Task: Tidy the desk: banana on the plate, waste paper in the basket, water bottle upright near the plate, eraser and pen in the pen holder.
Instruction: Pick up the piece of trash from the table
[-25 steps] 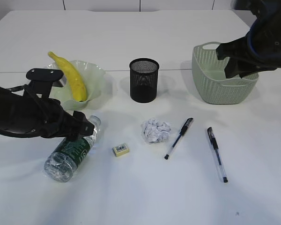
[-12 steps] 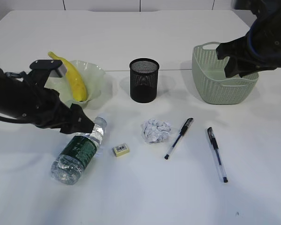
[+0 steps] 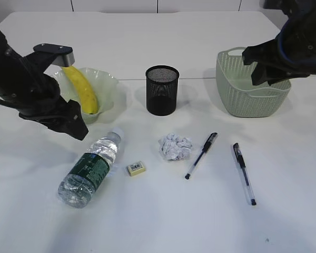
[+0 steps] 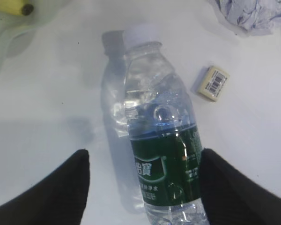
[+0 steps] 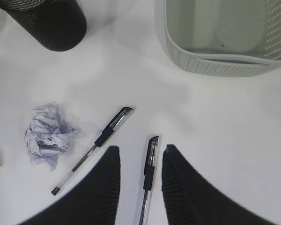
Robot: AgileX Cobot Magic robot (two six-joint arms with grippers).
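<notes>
Your right gripper (image 5: pixel 140 176), partly spread and empty, is cut off in frame; you have two pens (image 3: pixel 201 155) (image 3: pixel 244 173), one bottle (image 3: pixel 89 168).

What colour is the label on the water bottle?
Dark green with white print, on the water bottle; clearest in the left wrist view.

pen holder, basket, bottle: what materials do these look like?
Pen holder: black wire mesh, likely metal; the see-through grid shows, matte finish.
Basket: pale green moulded plastic by its look; perforated walls, smooth rim with a cut-out handle.
Bottle: clear thin plastic, glossy; water visible inside, green printed label, white cap.
</notes>
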